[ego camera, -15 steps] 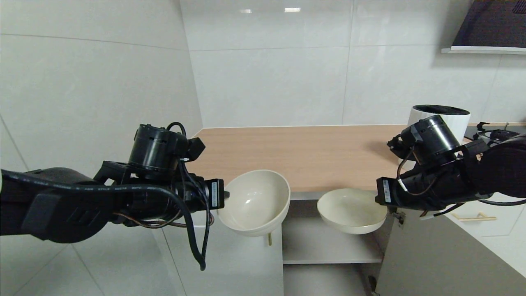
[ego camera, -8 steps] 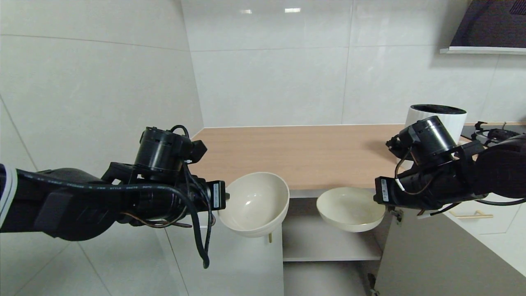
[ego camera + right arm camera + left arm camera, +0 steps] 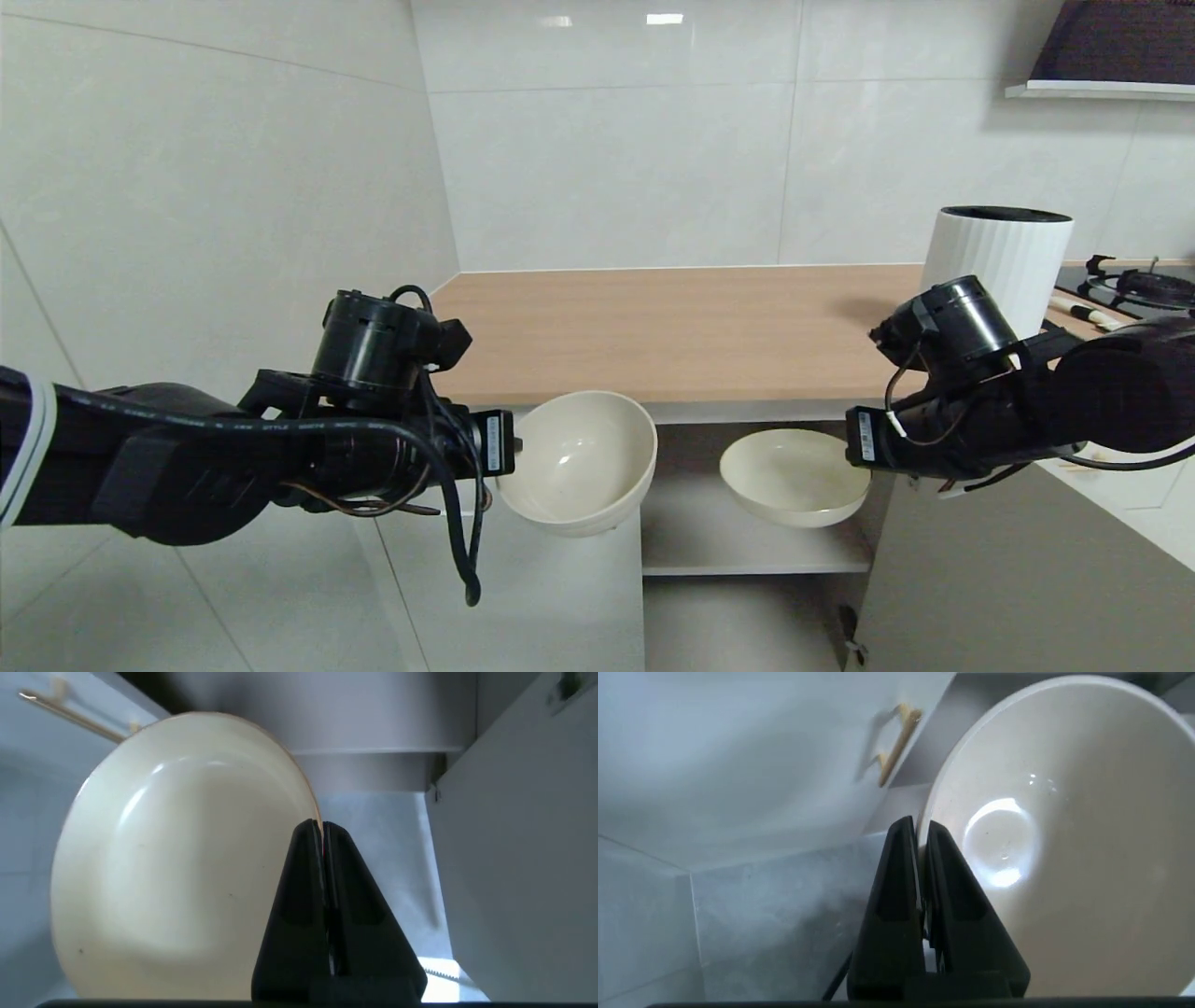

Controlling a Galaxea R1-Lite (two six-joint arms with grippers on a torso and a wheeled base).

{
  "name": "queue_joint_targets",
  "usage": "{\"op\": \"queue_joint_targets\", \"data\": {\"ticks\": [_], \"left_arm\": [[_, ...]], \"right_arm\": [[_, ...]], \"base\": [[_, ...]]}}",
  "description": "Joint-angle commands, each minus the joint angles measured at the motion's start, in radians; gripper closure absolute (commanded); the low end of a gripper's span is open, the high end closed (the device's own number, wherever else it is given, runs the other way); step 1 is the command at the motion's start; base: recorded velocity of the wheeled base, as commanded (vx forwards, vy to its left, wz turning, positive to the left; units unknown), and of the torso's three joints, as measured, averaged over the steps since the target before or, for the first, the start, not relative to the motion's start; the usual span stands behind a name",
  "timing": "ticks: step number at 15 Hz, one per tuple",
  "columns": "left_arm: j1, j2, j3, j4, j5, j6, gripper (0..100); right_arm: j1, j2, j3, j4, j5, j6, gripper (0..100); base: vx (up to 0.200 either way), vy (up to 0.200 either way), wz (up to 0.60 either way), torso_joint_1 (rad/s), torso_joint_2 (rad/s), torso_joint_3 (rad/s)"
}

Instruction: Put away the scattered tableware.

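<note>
Head view: left gripper (image 3: 516,446) pinches the rim of a tilted bowl (image 3: 579,462), held in the air just under the counter (image 3: 672,336) edge. Right gripper (image 3: 861,450) is clamped on a shallow dish (image 3: 794,471), near level, above the open cabinet shelf (image 3: 747,558). Bowl and dish are apart. A white canister (image 3: 999,257) stands on the counter.

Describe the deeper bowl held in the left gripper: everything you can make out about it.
The deep bowl is cream-white, round and glossy. It looks ceramic and is empty, with a light glint near its bottom. It hangs in the air, tilted so that its opening faces up and toward the head camera, just in front of the wooden countertop edge and the closed cabinet door. The left gripper is shut on its rim, and nothing else touches it. The shallow bowl hangs apart from it.
</note>
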Motion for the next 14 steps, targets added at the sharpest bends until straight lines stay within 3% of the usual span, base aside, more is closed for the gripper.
{"op": "queue_joint_targets", "data": {"ticks": [1,11,14], "left_arm": [[0.000,0.009,-0.001,0.000,0.002,-0.001,100],[0.000,0.013,-0.001,0.000,0.002,-0.001,100],[0.000,0.015,-0.001,0.000,0.002,-0.001,100]], "right_arm": [[-0.001,0.016,0.000,-0.007,-0.006,0.000,100],[-0.011,0.055,0.000,-0.024,-0.012,0.000,100],[-0.012,0.062,0.000,-0.033,-0.012,0.000,100]], "base": [[0.000,0.000,0.00,-0.183,0.47,0.281],[0.000,0.000,0.00,-0.153,0.46,0.302],[0.000,0.000,0.00,0.009,0.05,0.012]]}}
